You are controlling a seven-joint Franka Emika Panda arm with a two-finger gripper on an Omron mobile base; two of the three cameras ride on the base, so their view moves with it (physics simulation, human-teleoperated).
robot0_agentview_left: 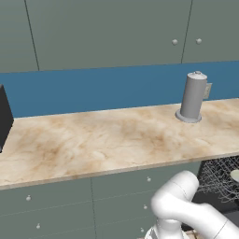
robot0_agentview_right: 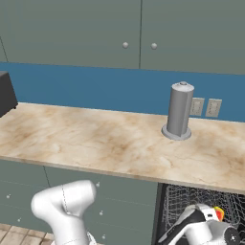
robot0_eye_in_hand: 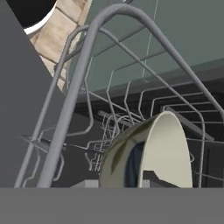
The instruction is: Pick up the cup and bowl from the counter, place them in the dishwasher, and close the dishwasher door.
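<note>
gripper low among dishwasher rack wires, bowl tilted close ahead

Item one: a tall grey cylindrical canister on a round base, standing upright above my pincer and a little to its left, with two pale wall outlets just behind it on the blue backsplash. Item two: a black box-shaped appliance, far to my pincer's left. Item three: grey knobbed drawers level with my pincer on its left, and grey wall cabinets high above it.
</note>
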